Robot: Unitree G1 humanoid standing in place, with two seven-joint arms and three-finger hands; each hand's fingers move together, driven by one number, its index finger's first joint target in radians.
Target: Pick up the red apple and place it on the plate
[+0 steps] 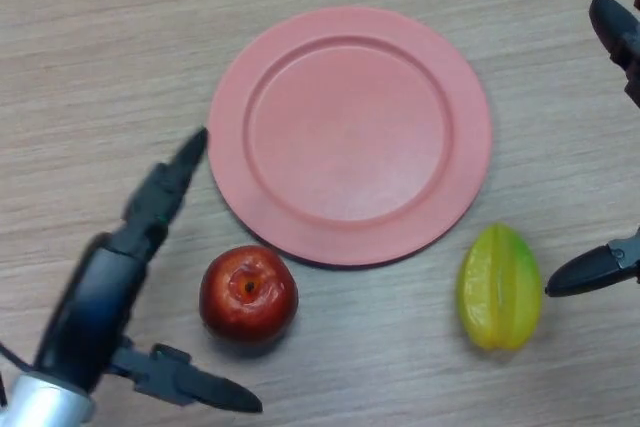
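A red apple (pixel 248 293) sits on the wooden table just below the lower left rim of a pink plate (pixel 350 133), which lies bare. My left hand (pixel 105 292) is to the apple's left, open: its fingers (pixel 168 185) stretch up toward the plate's left rim and its thumb (pixel 200 387) reaches under the apple, neither touching it. My right hand (pixel 620 37) shows at the right edge, open, with one fingertip (pixel 590 273) beside a starfruit.
A yellow-green starfruit (pixel 498 287) lies on the table below the plate's right rim, near my right hand. The wooden table (pixel 100 47) runs on to the left and behind the plate.
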